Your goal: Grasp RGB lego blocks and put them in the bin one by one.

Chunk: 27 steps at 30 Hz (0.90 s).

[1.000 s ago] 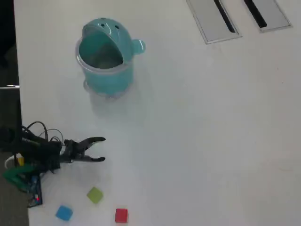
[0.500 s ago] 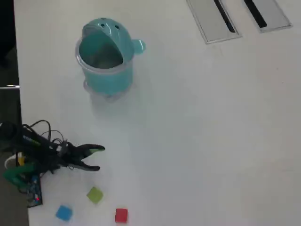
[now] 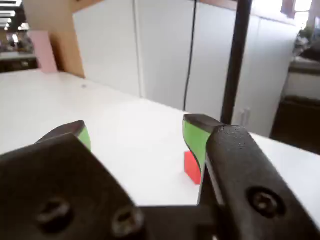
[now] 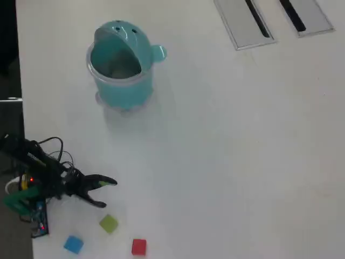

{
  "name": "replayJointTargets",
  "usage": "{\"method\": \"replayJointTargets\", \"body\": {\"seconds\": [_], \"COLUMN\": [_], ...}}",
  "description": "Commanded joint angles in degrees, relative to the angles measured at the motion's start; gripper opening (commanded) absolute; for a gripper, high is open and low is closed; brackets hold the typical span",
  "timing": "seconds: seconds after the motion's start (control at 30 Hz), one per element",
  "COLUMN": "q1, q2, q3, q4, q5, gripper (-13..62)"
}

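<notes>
Blue came first at the overhead view's left: the blue block (image 4: 73,244) lay near the bottom edge, with the yellowish-green block (image 4: 109,223) next and the red block (image 4: 139,246) rightmost. All three sat on the white table (image 4: 226,151), apart from one another. Just above the green one hovered the gripper (image 4: 105,192), jaws spread and empty, pointing right and slightly downward. The teal bin (image 4: 119,70) stood well apart, lid seemingly raised.

light: bright, even, from above | shadows: soft, faint beside bin (image 4: 119,70) | wrist view: near gripper (image 3: 137,137) blurred, far windows glare-washed | overhead: slightly soft
</notes>
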Motion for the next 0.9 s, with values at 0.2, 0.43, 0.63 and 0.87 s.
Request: {"method": "replayJointTargets", "body": {"seconds": [0.2, 0.43, 0.63, 0.87], "q1": [0.00, 1.32, 1.05, 1.41], "q2": [3.78, 3.52, 3.25, 2.64], "q3": [3.96, -0.26, -3.69, -5.10], "q4": [-8.17, -2.11, 4.31, 6.15], "q5": [0.35, -2.99, -2.99, -2.99], "gripper": [34.6, 34.5, 34.5, 34.9]}}
